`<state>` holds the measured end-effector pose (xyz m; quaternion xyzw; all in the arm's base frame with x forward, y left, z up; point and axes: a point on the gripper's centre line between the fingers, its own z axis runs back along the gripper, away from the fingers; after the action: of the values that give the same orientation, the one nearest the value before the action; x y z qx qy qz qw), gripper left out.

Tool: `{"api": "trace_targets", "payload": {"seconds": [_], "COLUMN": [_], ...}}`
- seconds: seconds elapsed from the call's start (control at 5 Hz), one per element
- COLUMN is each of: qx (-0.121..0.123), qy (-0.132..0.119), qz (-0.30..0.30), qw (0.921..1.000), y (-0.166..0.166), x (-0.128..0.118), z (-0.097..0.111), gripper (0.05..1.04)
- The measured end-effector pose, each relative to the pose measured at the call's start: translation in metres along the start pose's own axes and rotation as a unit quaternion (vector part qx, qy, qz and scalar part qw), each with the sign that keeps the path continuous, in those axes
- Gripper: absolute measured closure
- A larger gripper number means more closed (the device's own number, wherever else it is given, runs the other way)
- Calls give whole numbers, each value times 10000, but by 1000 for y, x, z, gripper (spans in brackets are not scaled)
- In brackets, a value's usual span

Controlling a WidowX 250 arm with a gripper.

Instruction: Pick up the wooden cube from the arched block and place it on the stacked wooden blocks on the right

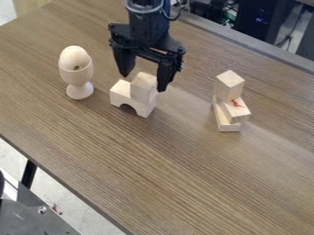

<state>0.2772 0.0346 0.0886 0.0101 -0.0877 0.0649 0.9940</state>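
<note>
1. The small upright wooden block [144,87] stood on one end of the arched wooden block [122,94], whose cut-out faced down on the desk [171,170].
2. The end effector [143,83] was released, its two fingers spread wide, one to either side of the upright block as the camera saw it. One fingertip appeared close beside that block; whether the two touched could not be told.
3. The upright block looked light, stiff and hard to damage, with smooth, dry faces that would probably give fair grip. Its opposite flat sides, above the joint, seemed the best place to take hold. It appeared merely set on the arch, so a sideways knock might have toppled it.
4. The arched block looked a little heavier and just as rigid; a squeeze across its long sides would likely have suited it.
5. Toward the left of the view stood a wooden egg cup [79,90] with a wooden egg [74,58] in it, the egg round and probably inclined to roll if lifted out.
6. Toward the right, well apart, a wooden cuboid [229,86] topped a red-marked block [237,110], which rested aslant on a flat wooden piece [226,126].
</note>
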Motion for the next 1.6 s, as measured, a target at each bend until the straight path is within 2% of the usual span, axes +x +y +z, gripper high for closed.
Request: {"api": "trace_targets", "payload": {"seconds": [0.2, 0.6, 0.8, 1.0, 1.2, 1.6], "qx": [0, -30, -28, -57, -171, -610], "qy": [-54, 123, 161, 138, 135, -597], "qz": [6, -186, -171, -237, -230, -43], "qw": [10000, 9997, 9997, 9996, 9995, 9963], "y": [1, 0, 0, 0, -6, -38], "x": [1, 1, 2, 4, 3, 14], "z": [-8, -26, -31, -30, -22, 49], "gripper": [85, 122, 400, 498, 498, 498]}}
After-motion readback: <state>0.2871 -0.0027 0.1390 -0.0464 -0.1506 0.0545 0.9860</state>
